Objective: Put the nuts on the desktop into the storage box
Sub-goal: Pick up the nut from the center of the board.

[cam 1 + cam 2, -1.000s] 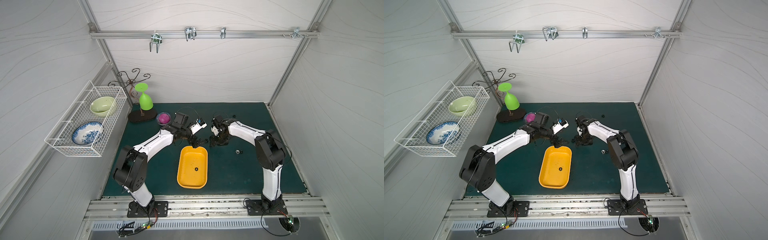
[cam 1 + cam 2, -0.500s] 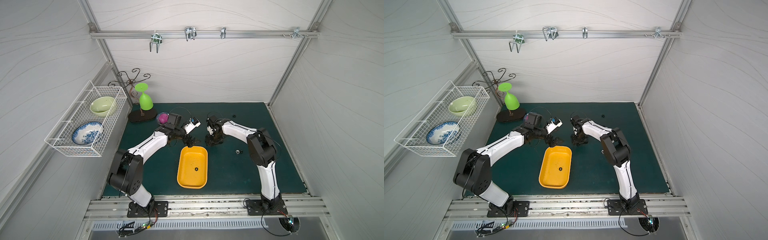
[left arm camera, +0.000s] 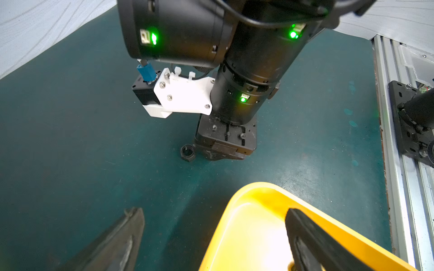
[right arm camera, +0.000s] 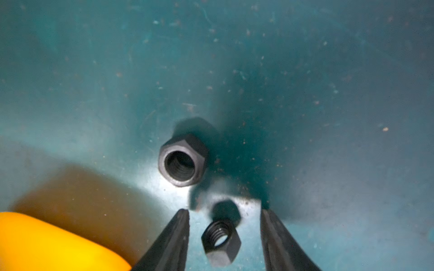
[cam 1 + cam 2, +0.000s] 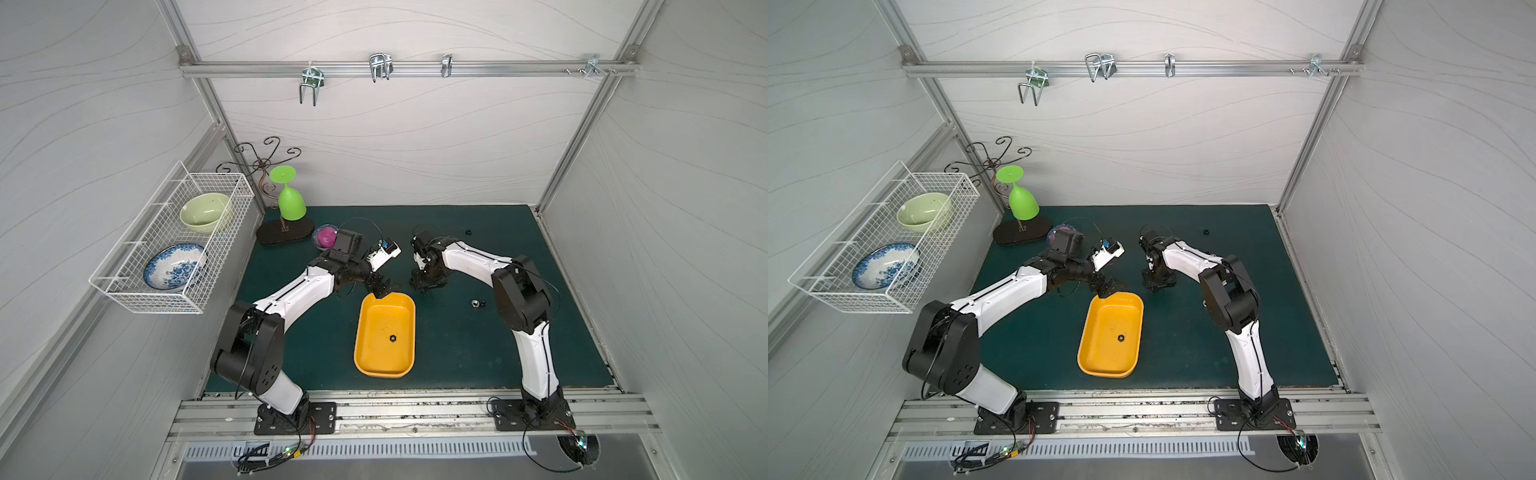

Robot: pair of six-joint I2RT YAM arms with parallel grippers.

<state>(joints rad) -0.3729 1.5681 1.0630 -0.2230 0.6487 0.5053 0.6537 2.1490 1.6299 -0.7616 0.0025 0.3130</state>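
The yellow storage box (image 5: 374, 353) lies mid-desktop (image 5: 478, 353) with one black nut (image 5: 391, 338) inside. My left gripper (image 5: 380, 289) hangs open over the box's far rim (image 3: 237, 199), one finger (image 3: 305, 234) over the inside, the other over the mat. My right gripper (image 5: 428, 284) points down at the mat just right of it. It is open around a small black nut (image 4: 220, 242), with a gap on each side. A larger black nut (image 4: 182, 160) lies just beyond its fingertips. Another nut (image 5: 468, 231) lies near the back; two (image 5: 478, 303) lie by the right arm's elbow.
A white wire basket (image 5: 174, 241) holding bowls hangs on the left wall. A green goblet (image 5: 289, 199) on a dark stand and a small bowl with a pink ball (image 5: 326, 236) stand at the back left. Walls close three sides; a metal rail (image 5: 415, 411) runs along the front.
The left gripper has shifted slightly left over the box's far rim. The right gripper has edged slightly left and stays low over the same patch of mat.
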